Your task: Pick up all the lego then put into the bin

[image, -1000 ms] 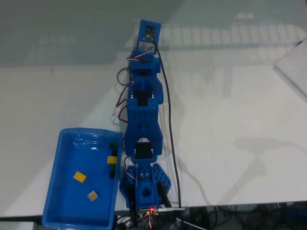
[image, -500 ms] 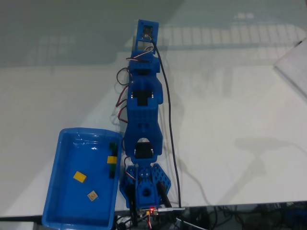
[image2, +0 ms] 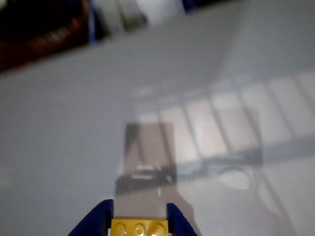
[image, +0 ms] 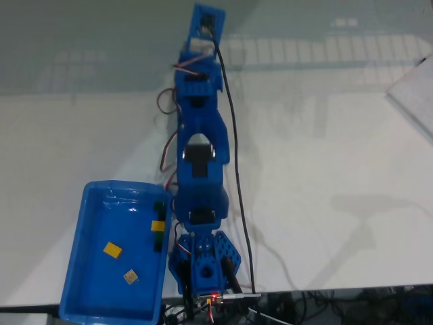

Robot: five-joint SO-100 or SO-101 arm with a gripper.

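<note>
While 2 bricks (image: 113, 250) lie in the bin (image: 78, 244), the gripper (image2: 140, 221) clamps a yellow lego (image2: 139, 229), long axis crosswise.

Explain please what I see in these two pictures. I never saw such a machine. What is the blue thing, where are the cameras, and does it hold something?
The long blue thing is a small robot arm standing on a white table. A fixed camera looks down on it from above: the base is at the bottom edge, and the arm stretches away toward the top of the picture.

The other picture comes from a camera riding on the arm's wrist. At its bottom edge you see the gripper, two blue fingers, shut on a yellow lego brick. Beyond it is the table, blurred.

In the fixed view, left of the base, lies a blue bin. Two small yellowish bricks lie inside it, and a yellow mark sits on its right wall; I cannot tell what that is.
</note>
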